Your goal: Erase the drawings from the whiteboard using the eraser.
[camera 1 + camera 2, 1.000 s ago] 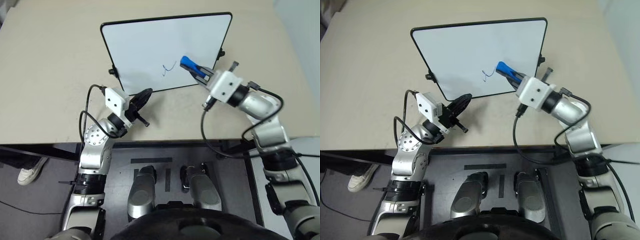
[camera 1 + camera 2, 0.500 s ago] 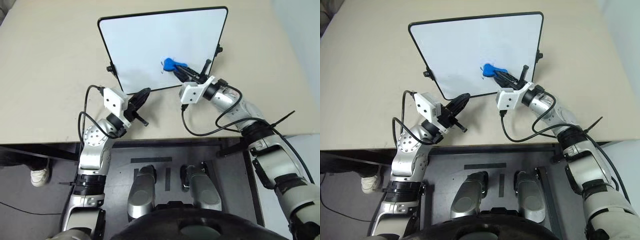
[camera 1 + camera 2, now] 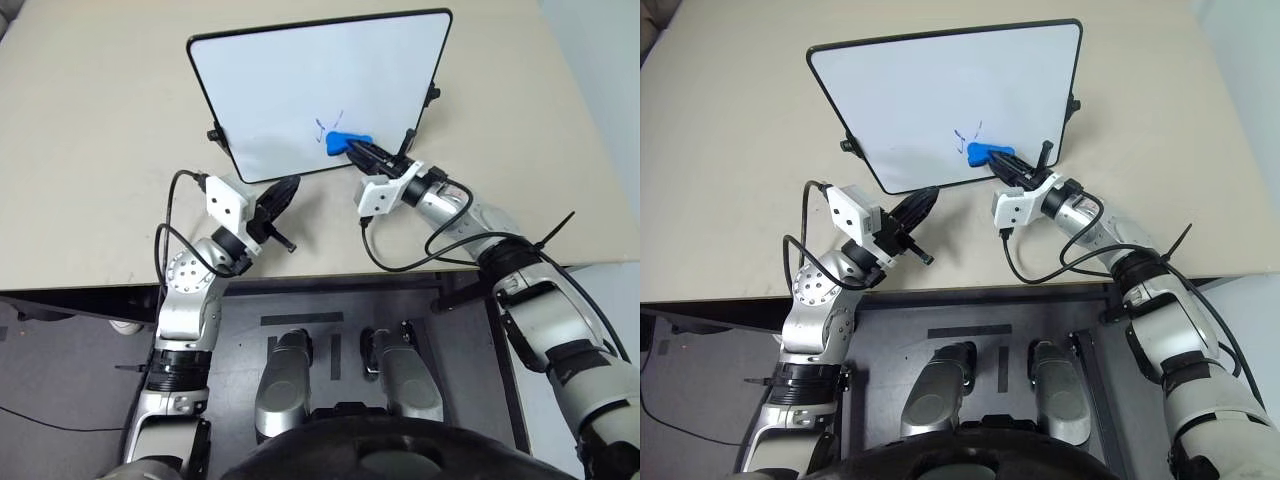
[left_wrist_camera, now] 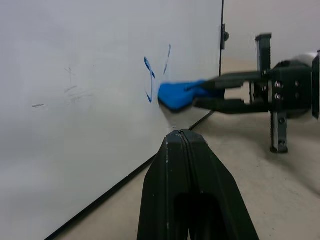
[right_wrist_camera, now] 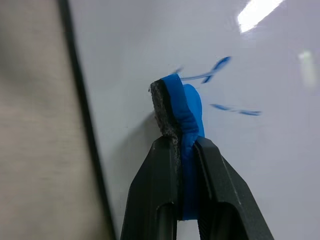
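A beige table (image 3: 90,150) carries everything here. On it stands the whiteboard (image 3: 280,90), leaning back on its black frame, with a small black knob at each side edge; how it is propped from behind is hidden.

The right arm reaches in across the table toward the lower part of the board. The right gripper (image 3: 362,152) has its two black fingers clamped on the eraser (image 3: 341,142) — a small bright blue piece with a dark grey layer, seen edge-on in the right wrist view (image 5: 180,112), where the fingers (image 5: 157,190) pinch it from both sides. The front of the eraser is pressed against the white surface near the bottom edge of the board, right of its middle.

The left gripper (image 3: 283,192) hovers just in front of the board's lower frame, left of the eraser, its fingers (image 4: 187,185) pressed together with nothing between them. Whether its tip touches the frame cannot be told.

The drawings (image 3: 322,127) are thin blue strokes just above and beside the eraser — in the left wrist view (image 4: 149,80) a curved line and a short slanted one. Part of the ink between them has been wiped away. Faint grey smudges (image 4: 72,87) show farther along the board, too pale to read.
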`<state>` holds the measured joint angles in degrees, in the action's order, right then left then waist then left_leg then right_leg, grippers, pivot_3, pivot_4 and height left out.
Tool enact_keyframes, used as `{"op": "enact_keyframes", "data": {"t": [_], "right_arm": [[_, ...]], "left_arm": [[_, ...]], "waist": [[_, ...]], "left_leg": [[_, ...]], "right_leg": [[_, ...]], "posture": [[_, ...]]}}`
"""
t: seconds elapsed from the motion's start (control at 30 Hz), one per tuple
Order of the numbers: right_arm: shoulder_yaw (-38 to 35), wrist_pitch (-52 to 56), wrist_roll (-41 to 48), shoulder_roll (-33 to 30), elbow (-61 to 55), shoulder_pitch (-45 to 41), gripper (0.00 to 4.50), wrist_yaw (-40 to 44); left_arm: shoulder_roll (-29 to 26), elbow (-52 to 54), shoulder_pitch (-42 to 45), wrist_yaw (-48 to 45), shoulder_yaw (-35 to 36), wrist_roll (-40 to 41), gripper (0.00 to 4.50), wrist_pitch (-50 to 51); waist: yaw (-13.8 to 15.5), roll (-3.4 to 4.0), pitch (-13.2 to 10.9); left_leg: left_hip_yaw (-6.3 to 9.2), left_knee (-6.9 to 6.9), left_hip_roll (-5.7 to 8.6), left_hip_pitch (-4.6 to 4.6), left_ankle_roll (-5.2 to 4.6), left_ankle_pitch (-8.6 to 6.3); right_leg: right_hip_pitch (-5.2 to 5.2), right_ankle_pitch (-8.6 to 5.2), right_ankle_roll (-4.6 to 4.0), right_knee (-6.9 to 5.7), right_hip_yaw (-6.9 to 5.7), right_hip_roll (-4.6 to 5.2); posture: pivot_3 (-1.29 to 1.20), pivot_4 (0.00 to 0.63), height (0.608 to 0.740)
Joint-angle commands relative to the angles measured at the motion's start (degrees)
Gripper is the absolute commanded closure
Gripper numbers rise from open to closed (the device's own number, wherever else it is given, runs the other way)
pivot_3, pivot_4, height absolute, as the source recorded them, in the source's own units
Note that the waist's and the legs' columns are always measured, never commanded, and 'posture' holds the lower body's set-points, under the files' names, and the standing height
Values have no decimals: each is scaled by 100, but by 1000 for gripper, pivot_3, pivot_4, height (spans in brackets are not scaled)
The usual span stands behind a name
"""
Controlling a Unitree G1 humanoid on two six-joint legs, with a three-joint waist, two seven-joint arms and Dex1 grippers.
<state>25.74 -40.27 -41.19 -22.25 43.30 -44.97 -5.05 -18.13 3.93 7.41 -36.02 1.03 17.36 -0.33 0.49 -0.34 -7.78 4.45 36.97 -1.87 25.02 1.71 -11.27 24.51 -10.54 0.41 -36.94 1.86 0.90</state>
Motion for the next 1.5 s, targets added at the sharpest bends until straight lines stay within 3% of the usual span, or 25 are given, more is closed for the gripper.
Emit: {"op": "enact_keyframes", "data": {"t": [0.03, 0.3, 0.77, 1.27, 1.5], "right_arm": [[-448, 100, 26, -160, -395, -356, 4366, -702], [-313, 149, 62, -91, -317, -312, 4366, -698], [245, -177, 268, 357, 101, 48, 4366, 762], [-157, 172, -221, 63, -490, -250, 4366, -983], [-53, 183, -204, 91, -561, -178, 4366, -1024]], "left_arm": [[0, 169, 66, -22, -8, -7, 4500, -112], [24, 160, 71, -42, -19, -6, 4500, -111], [18, 195, 40, -54, -30, 4, 4500, -69], [38, 170, 68, -50, -45, -6, 4500, -85], [42, 162, 76, -50, -49, -7, 4500, -87]], "waist": [[-3, 1, -1], [-6, 0, 0], [-14, 0, 0], [-11, 2, -1], [-10, 1, -1]], "left_leg": [[0, 0, 0, 0, 1, 0], [0, -1, 0, 0, 23, -14], [0, -2, 0, 3, 38, -24], [-1, -1, 0, 6, 51, -32], [-1, -1, 0, 4, 58, -36]], "right_leg": [[0, 1, 1, 1, 0, 0], [0, 7, -2, 5, 1, 0], [1, 4, 1, 14, 3, 0], [5, 8, -2, 12, 3, 2], [4, 10, -1, 13, 2, 2]], "posture": [[0, 150, 740], [0, 150, 740], [0, 150, 740], [0, 150, 740], [0, 150, 740]]}}
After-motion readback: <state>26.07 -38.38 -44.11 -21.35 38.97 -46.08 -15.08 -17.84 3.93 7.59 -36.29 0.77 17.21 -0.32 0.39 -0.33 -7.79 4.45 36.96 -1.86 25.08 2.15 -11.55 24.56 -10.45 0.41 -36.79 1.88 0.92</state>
